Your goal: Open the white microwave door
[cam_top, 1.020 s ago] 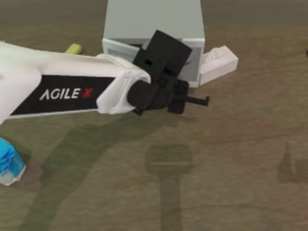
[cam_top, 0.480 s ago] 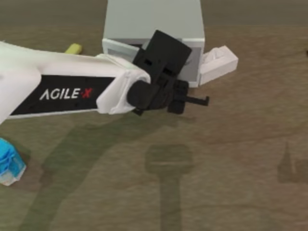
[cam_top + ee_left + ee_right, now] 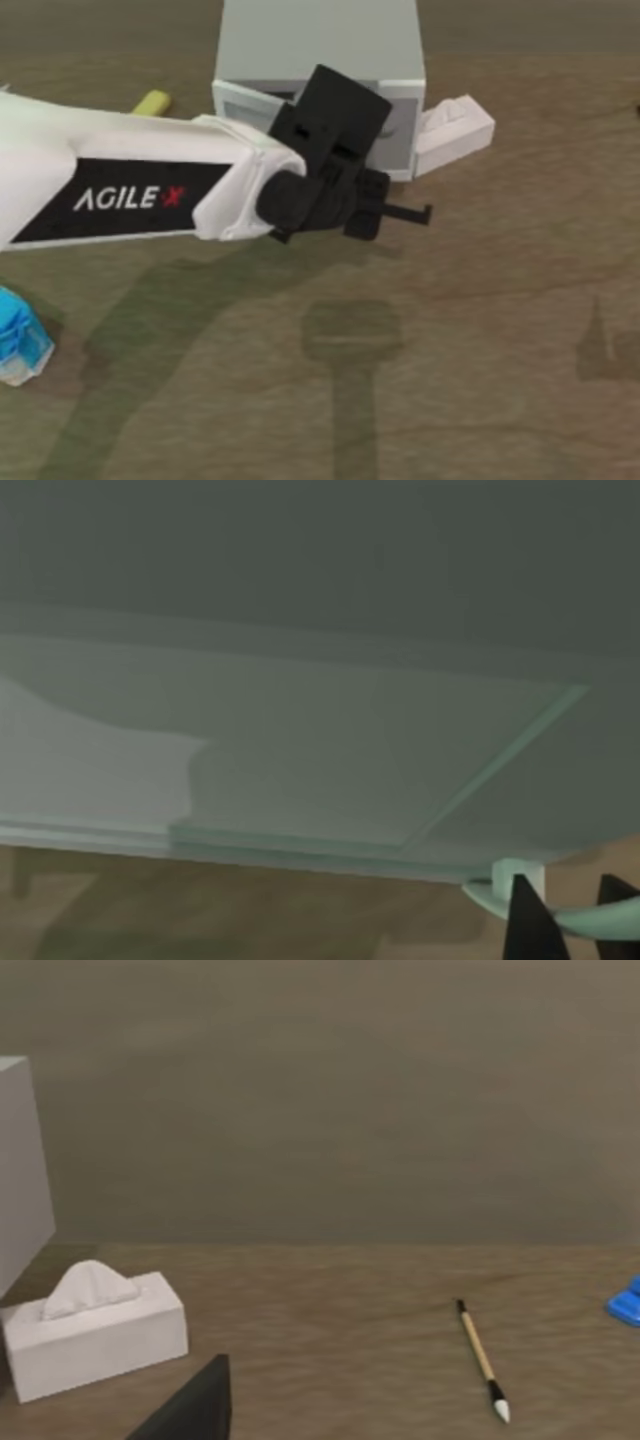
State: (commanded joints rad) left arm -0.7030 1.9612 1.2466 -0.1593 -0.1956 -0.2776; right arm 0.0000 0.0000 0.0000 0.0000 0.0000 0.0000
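Observation:
The white microwave stands at the back middle of the table. Its door, a white frame round a grey window, faces the front and its left edge stands slightly out from the body. My left arm reaches across from the left, and my left gripper is at the door's right end. In the left wrist view its two dark fingertips straddle the slim white handle, shut on it. My right gripper is out of the top view and hangs parked over the table.
A white tissue box lies right of the microwave, touching its corner. A yellow object sits left of the microwave, and a blue-and-white item lies at the front left. A brush lies on the wood.
My left arm and gripper have shifted a little to the left and front, still on the handle. Nothing else has moved.

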